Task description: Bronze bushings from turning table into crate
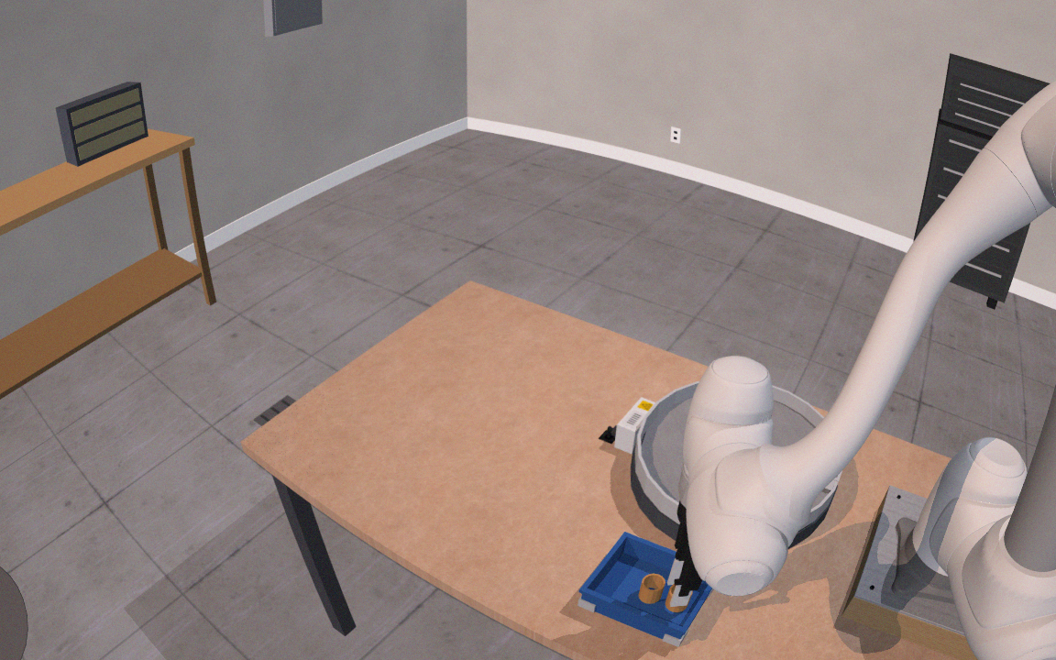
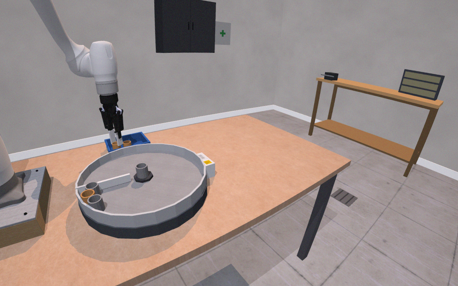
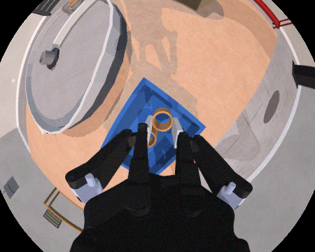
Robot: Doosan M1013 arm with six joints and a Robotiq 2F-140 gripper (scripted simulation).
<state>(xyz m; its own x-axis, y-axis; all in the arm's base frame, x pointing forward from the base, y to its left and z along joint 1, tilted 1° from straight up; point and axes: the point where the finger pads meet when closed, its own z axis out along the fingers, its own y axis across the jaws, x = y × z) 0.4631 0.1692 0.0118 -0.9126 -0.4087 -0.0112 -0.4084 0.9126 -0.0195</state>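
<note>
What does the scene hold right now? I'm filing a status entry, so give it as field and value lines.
gripper: gripper shut on a bronze bushing, lowered into the crate
crate: blue crate on the table beside the turning table, one more bronze bushing standing in it
turning table: turning table holds two steel bushings with one bronze bushing between them
remaining: release; one bronze bushing to move

Wooden worktop (image 2: 259, 156) is carrying four things: round grey turning table (image 2: 173, 209) mid-top, blue crate (image 2: 141, 136) just behind it, small white box (image 2: 207, 164) touching its rim, and arm's base block (image 2: 40, 213) sitting at the end.
</note>
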